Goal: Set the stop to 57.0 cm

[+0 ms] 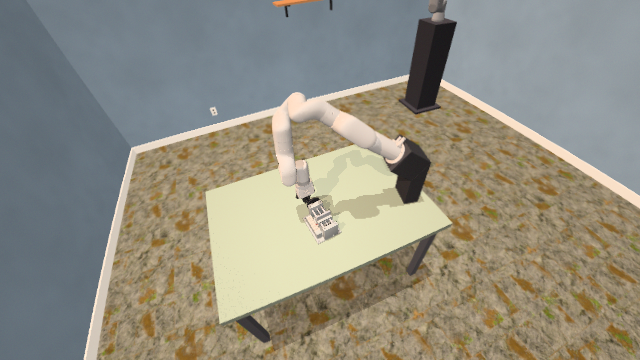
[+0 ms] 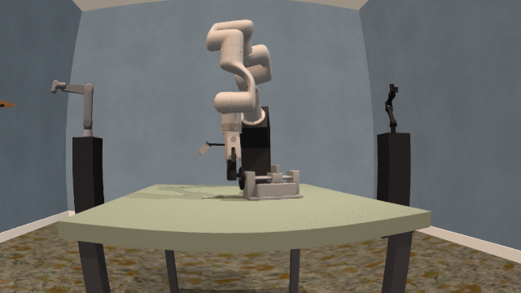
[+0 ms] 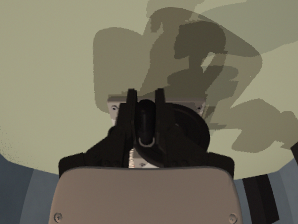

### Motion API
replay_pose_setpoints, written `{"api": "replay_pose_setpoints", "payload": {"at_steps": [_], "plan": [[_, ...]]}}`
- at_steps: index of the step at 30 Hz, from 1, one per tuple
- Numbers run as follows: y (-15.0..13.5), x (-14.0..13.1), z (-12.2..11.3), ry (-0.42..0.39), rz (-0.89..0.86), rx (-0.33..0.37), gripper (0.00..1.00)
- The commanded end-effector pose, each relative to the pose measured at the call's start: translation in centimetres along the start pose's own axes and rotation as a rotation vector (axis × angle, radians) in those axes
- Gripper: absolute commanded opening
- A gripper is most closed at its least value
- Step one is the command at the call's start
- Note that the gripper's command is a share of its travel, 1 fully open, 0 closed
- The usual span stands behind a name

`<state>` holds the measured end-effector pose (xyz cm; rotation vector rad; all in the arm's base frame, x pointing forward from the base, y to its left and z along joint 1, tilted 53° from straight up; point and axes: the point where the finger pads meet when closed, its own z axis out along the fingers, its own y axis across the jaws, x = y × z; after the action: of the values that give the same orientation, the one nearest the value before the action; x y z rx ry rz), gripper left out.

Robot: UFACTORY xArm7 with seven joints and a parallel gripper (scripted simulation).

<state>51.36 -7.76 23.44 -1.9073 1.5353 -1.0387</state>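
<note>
A small grey stop fixture (image 1: 322,225) stands near the middle of the pale green table; it also shows in the exterior view (image 2: 272,185). A screw rod runs along it with a grey stop block (image 2: 277,177) on it. A black handwheel (image 2: 243,181) sits at its left end, seen as a dark disc in the wrist view (image 3: 174,135). My gripper (image 2: 232,174) comes down from above at that end and is shut on the handwheel's black handle (image 3: 145,124). The gripper also shows in the top view (image 1: 309,201). No scale reading is legible.
The arm's black base pedestal (image 1: 412,170) stands at the table's far edge. Two black pillars (image 2: 87,172) (image 2: 393,168) with small arm figures stand on the floor beside the table. An orange shelf (image 1: 300,3) hangs on the far wall.
</note>
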Motion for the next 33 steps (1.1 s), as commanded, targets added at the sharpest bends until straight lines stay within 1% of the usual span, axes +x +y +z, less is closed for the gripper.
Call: {"api": "replay_pose_setpoints", "payload": {"at_steps": [1,33], "plan": [[-0.1,0.0,0.2,-0.002,0.001,-0.001,0.06],[-0.2,0.0,1.8,-0.001,0.001,-0.001,0.06]]}}
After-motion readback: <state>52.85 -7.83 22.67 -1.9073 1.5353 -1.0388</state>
